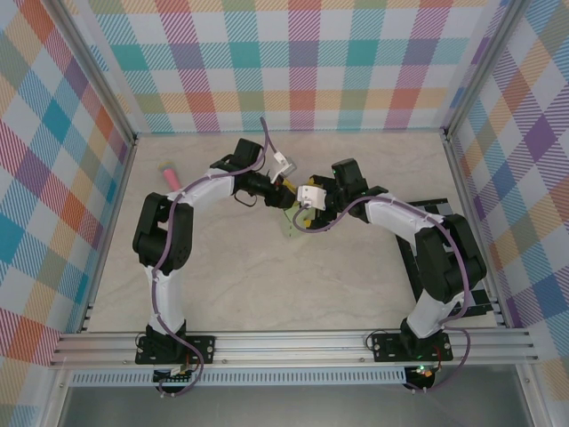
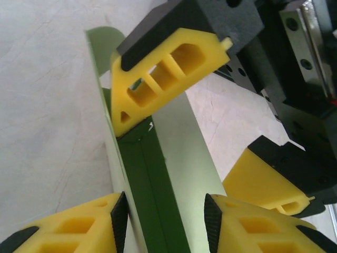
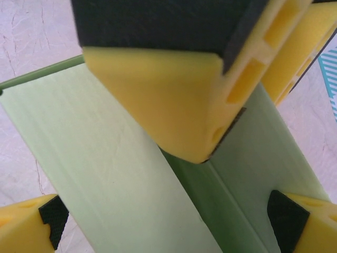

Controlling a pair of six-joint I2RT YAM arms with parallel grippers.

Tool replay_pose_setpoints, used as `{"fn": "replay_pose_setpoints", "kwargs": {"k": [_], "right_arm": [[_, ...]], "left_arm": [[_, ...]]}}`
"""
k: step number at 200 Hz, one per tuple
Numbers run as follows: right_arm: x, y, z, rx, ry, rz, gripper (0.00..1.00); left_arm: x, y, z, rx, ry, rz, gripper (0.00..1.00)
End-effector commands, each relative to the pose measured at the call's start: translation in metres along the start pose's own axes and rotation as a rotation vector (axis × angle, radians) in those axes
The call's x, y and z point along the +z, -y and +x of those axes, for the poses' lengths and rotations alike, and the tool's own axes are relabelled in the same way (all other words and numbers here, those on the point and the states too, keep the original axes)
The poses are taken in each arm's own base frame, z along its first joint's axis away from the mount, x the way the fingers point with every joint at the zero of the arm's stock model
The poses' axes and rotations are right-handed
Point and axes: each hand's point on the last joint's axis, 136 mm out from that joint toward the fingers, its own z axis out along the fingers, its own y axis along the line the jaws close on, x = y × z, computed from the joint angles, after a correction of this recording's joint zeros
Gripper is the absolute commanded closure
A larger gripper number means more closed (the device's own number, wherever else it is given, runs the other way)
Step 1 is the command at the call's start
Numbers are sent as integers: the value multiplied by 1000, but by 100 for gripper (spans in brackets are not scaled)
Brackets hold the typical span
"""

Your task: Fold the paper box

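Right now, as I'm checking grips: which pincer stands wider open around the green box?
The right pincer: its pads stand far apart, the paper box passing between them. The left pincer's pads sit closer, beside the fold.

The pale-green paper box stands partly folded, two long panels meeting at a crease.

matt, smooth card paper box

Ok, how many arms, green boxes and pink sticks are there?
Arms: 2 (left arm, right arm)
Box: 1
Stick: 1
Total: 4
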Motion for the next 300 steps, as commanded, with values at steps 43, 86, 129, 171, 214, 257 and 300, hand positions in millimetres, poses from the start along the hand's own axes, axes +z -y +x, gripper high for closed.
{"fn": "replay_pose_setpoints", "kwargs": {"k": [43, 86, 129, 171, 214, 257, 300], "right_arm": [[-3, 21, -6, 6, 20, 75, 0], [-20, 21, -4, -32, 34, 164, 0], [-27, 15, -6, 34, 104, 166, 0], [-25, 23, -13, 95, 164, 202, 0], [-20, 39, -16, 185, 212, 260, 0], [-12, 44, -12, 245, 221, 278, 0], [-3, 39, 0, 269, 177, 259, 0]], "left_arm": [[-1, 26, 4, -1, -24, 18, 52], [-4, 12, 2, -22, -7, -29, 53], [-4, 15, -2, -27, -7, -19, 53], [-3, 19, -5, -30, -3, -19, 52], [6, 25, -7, -51, -2, -5, 51], [12, 24, -3, -54, -35, -43, 51], [15, 11, 13, -49, -128, -92, 50]]}}
